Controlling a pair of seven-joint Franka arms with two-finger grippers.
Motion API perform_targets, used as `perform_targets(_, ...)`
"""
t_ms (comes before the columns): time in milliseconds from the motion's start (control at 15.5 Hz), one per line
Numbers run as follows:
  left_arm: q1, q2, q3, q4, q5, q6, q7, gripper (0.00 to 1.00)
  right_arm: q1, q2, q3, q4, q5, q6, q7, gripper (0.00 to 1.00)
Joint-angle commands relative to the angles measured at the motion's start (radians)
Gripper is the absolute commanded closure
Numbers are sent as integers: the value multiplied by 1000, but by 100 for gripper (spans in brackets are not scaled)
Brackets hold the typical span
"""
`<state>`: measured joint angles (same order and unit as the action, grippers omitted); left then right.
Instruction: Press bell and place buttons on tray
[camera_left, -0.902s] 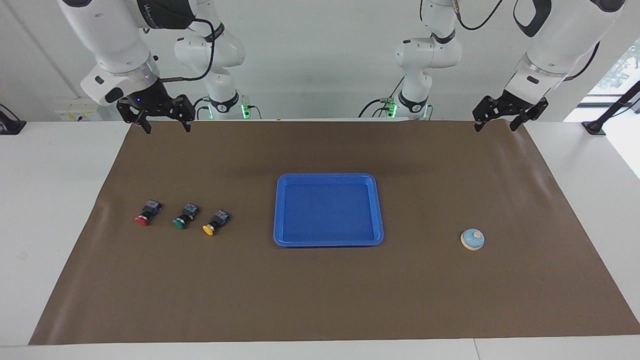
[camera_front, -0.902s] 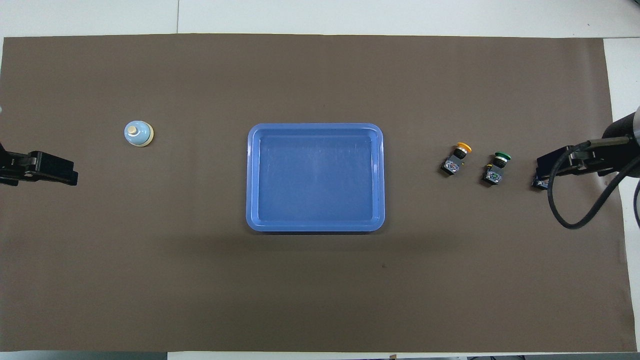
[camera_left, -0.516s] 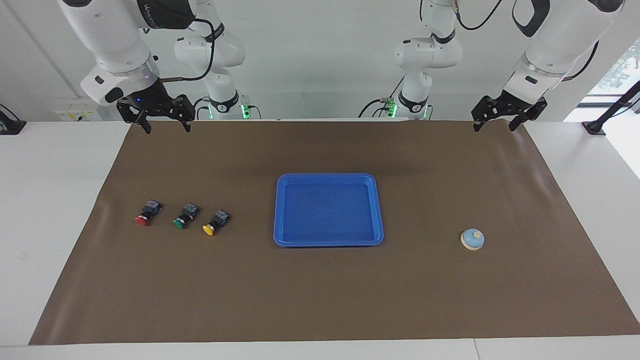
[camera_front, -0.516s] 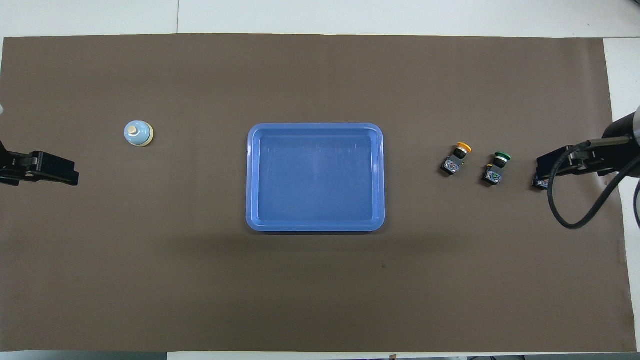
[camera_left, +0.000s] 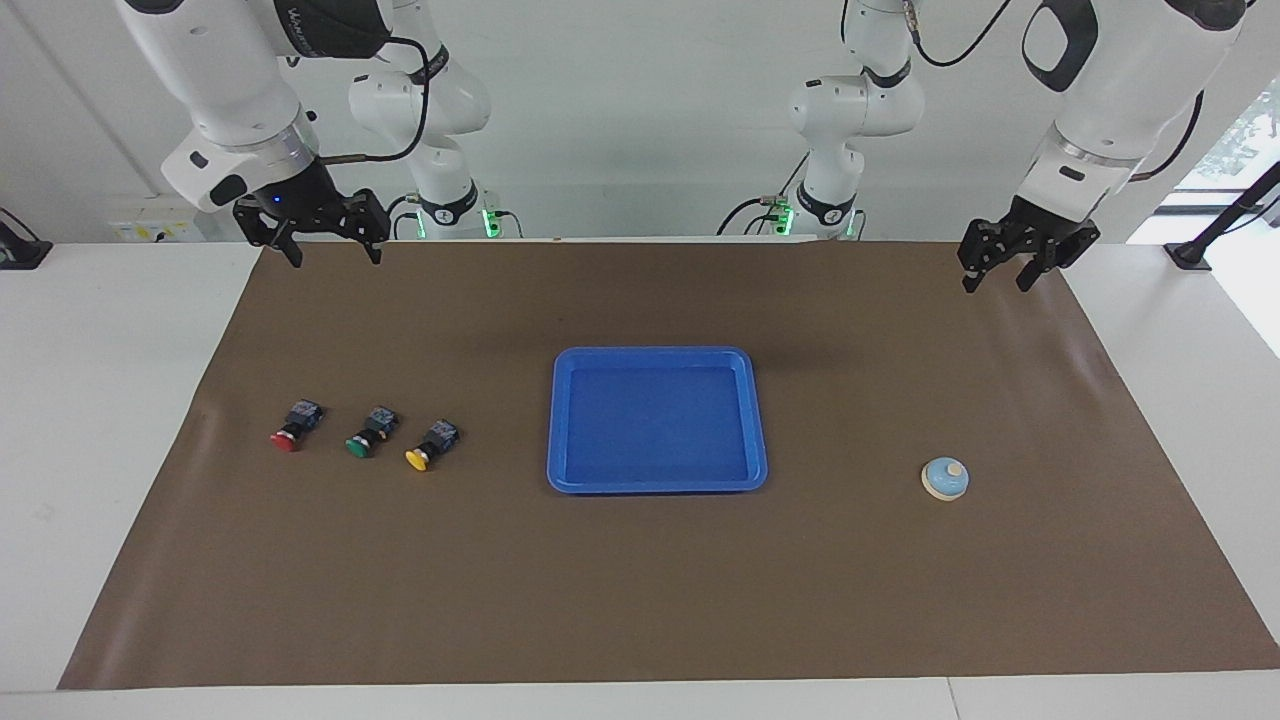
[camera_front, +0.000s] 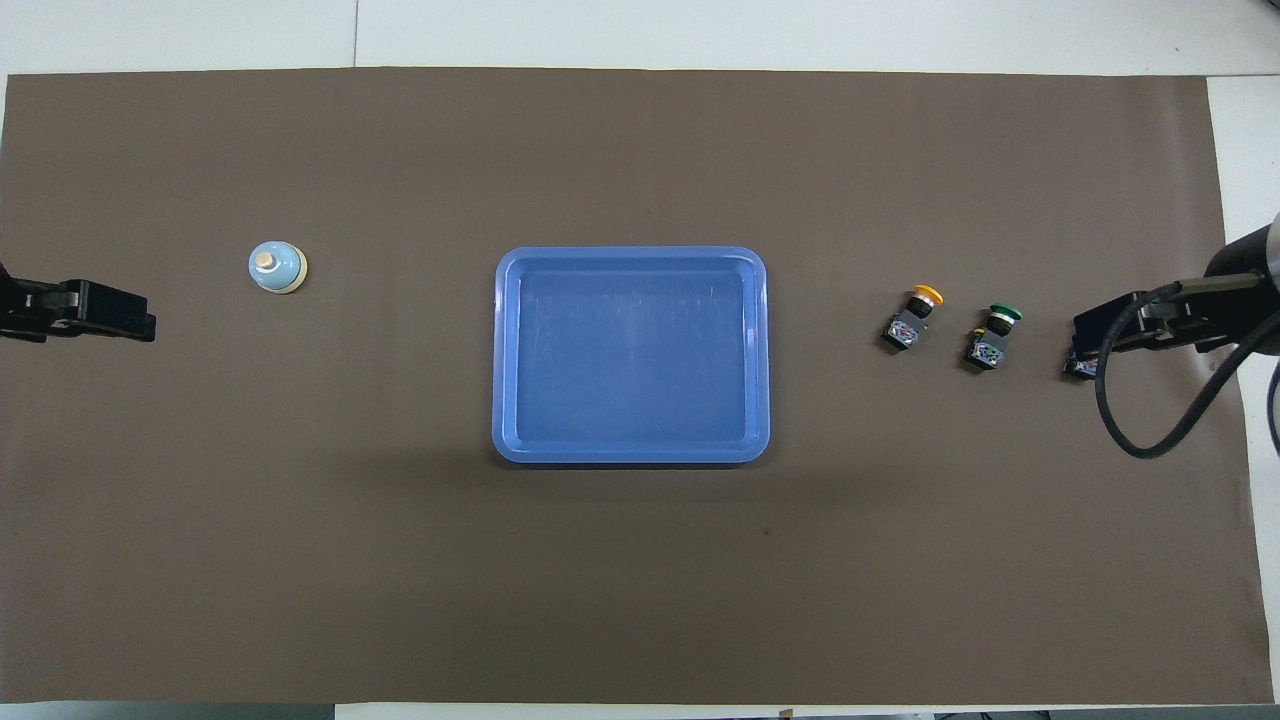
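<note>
The light-blue bell (camera_left: 945, 479) stands on the brown mat toward the left arm's end, also seen in the overhead view (camera_front: 277, 268). The blue tray (camera_left: 657, 486) lies empty at the mat's middle (camera_front: 630, 455). Three buttons lie in a row toward the right arm's end: red (camera_left: 288, 432), green (camera_left: 365, 438) and yellow (camera_left: 425, 450). In the overhead view the yellow button (camera_front: 912, 318) and green button (camera_front: 992, 338) show, and the red button (camera_front: 1078, 367) is mostly hidden. My left gripper (camera_left: 995, 275) is open and empty, raised over the mat's edge nearest the robots. My right gripper (camera_left: 320, 250) is open and empty and waits there too.
The brown mat (camera_left: 640, 600) covers most of the white table (camera_left: 110, 420). A black cable (camera_front: 1130, 430) hangs from the right arm's wrist. The left gripper (camera_front: 135, 325) and right gripper (camera_front: 1085, 335) show at the overhead view's side edges.
My left gripper has come down a little and moved forward over the mat, its fingers now closer together. The right arm, bell, tray and buttons have not moved.
</note>
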<state>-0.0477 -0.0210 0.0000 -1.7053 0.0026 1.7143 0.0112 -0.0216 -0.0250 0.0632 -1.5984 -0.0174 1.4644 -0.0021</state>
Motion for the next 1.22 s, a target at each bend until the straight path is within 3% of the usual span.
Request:
perform_targets(0, 14, 128, -2, -7, -13, 131, 9, 100, -15, -18, 3, -15, 17, -10, -22, 0)
perform_targets(258, 28, 294, -2, -1, -13, 321, 7, 100, -15, -18, 3, -15, 17, -10, -22, 0)
perform_targets(451, 28, 404, 2, 16, -13, 396, 6, 100, -15, -18, 3, -15, 17, -10, -22, 0)
perform_targets(902, 42, 415, 2, -34, -12, 467, 6, 100, -15, -18, 3, -15, 17, -10, -22, 0)
perform_targets(1160, 29, 412, 3, -117, -12, 577, -2, 100, -15, -18, 4, -14, 17, -10, -22, 0)
